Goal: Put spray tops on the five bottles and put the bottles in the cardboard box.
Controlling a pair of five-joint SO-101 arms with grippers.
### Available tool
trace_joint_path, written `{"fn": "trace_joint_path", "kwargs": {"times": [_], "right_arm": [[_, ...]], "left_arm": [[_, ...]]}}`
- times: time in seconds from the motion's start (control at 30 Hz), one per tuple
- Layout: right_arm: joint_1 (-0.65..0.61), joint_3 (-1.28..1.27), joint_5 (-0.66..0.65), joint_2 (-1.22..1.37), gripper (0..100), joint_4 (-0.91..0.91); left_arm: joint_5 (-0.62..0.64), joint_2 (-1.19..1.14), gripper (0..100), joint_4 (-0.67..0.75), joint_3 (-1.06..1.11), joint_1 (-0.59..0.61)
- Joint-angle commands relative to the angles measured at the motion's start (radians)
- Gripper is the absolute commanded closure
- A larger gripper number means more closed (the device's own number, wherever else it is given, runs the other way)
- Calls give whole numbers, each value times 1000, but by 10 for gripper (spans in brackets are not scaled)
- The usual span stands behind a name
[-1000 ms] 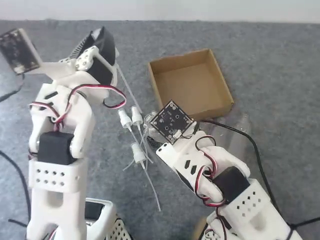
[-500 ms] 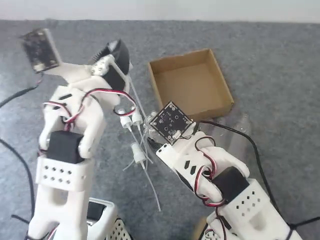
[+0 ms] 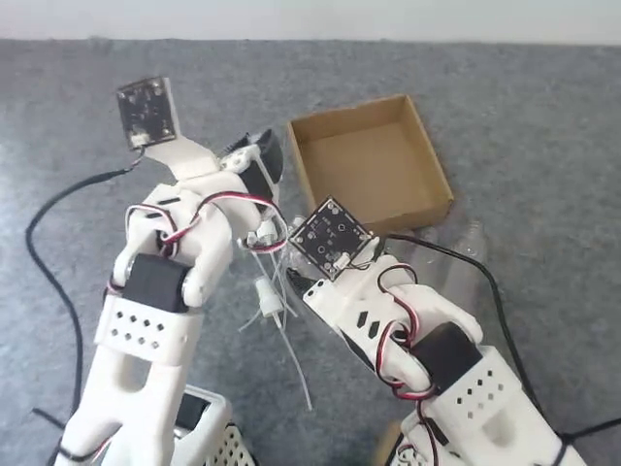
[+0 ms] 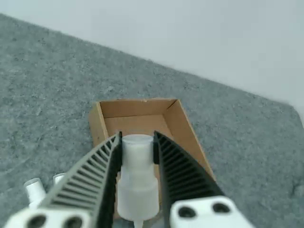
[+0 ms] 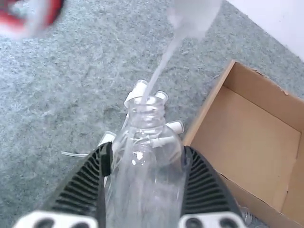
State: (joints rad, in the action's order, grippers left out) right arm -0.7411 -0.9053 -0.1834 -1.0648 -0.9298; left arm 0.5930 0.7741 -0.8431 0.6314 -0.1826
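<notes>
Currently left gripper (image 4: 137, 138) is clenched on a spray top (image 4: 137, 178); its dip tube (image 5: 161, 66) meets the mouth of the clear bottle (image 5: 145, 183) grasped by right gripper (image 5: 145, 151). Cardboard box (image 5: 247, 137) sits just beside on table (image 3: 543, 116).

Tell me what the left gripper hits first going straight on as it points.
Probably the cardboard box: the left gripper, shut on a spray top, points into it; depth is unclear.

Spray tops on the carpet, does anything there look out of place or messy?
Mildly: the loose spray tops lie tipped over in a jumble beside the cardboard box, thin tubes crossing. Nothing looks spilled or broken.
</notes>
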Motion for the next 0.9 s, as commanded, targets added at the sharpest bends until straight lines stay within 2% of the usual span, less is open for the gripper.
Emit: {"fn": "trace_joint_path", "kwargs": {"times": [0.0,0.17,0.23,0.3,0.47,0.63,0.87], "right_arm": [[-2,-12,14,-35,992,71],[1,-207,12,-25,993,403],[2,-252,11,-25,993,476],[15,-262,20,-25,993,515],[31,-265,173,-25,993,599],[21,-269,180,-35,993,595],[22,-298,167,-36,993,605]], "left_arm": [[-38,31,990,-78,-4,-6],[-43,38,990,-123,-4,-8],[-74,78,990,-140,2,-8],[-89,140,990,-163,5,-8],[-133,255,990,-144,82,-44],[-175,229,990,-29,168,-91],[-232,206,987,-32,168,-92]]}}
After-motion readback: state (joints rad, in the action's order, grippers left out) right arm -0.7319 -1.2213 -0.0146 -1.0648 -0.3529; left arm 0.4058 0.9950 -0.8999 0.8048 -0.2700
